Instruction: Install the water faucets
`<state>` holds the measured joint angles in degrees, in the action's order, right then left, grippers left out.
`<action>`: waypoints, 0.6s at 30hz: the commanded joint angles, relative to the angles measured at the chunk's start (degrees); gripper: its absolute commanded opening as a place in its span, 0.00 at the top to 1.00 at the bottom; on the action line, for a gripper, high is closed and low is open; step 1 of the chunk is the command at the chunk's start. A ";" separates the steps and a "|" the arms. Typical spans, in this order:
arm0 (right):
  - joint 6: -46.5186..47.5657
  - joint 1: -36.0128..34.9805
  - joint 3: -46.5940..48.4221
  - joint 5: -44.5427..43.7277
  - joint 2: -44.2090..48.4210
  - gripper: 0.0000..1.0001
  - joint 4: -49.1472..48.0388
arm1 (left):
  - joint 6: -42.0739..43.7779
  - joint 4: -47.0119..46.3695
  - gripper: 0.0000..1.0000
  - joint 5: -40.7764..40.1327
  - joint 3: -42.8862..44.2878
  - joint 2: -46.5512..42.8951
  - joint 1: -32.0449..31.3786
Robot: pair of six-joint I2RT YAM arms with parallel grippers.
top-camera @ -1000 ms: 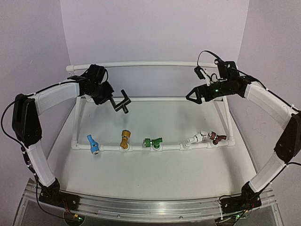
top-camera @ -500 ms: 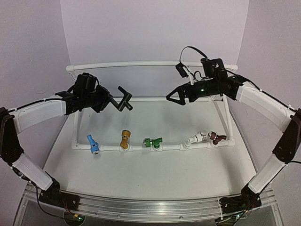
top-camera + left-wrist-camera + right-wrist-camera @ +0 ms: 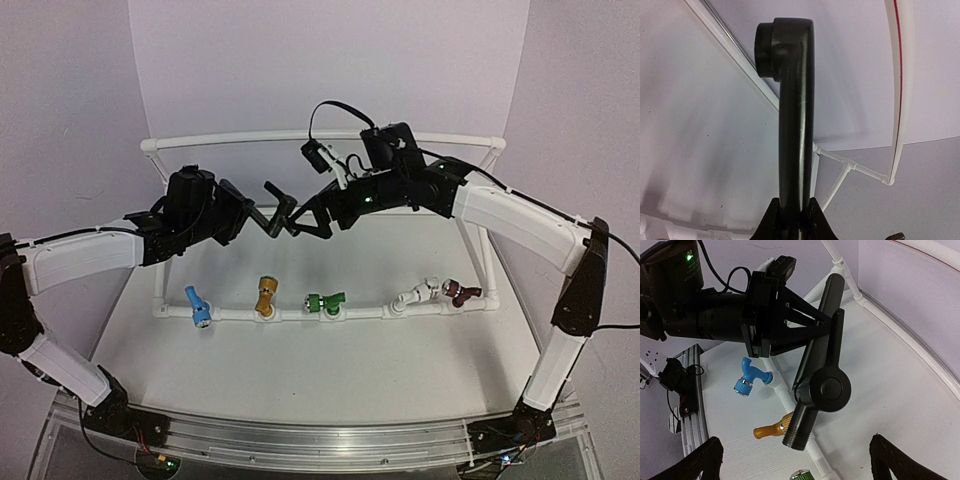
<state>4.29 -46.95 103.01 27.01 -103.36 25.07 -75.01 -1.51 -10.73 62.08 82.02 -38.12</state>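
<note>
Top external view: black plastic faucet in mid-air above the white surface, between both arms.
Left pincer: clamped on the faucet's long, straight, matte lever.
Right pincer: spread wide, gripping nothing, facing the faucet's threaded cylindrical end.

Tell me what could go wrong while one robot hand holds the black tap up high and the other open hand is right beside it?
1. The left gripper pinches only the thin handle of the black tap, so the tap might twist, slip and fall to the table.
2. The open right gripper is very close; it could knock the tap loose instead of gripping it.
</note>
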 commanded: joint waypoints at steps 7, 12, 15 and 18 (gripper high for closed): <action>-1.15 -2.32 4.90 -5.60 -3.95 0.05 -1.34 | 0.02 -9.43 1.00 -1.99 0.61 -2.87 -2.61; -0.54 -2.98 3.56 -5.08 -4.49 0.11 -1.19 | 2.11 -9.83 1.00 -1.46 1.01 -3.11 -3.10; 0.57 -3.00 3.18 -5.04 -4.81 0.20 -1.07 | 4.63 -10.20 1.00 0.40 1.94 -2.60 -3.34; 2.52 -3.05 2.78 -4.96 -4.33 0.30 -0.93 | 6.05 -10.23 1.00 2.09 2.17 -2.62 -3.52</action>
<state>4.58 -49.60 105.86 22.37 -107.28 24.90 -71.73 -4.68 -11.13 62.08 82.02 -41.12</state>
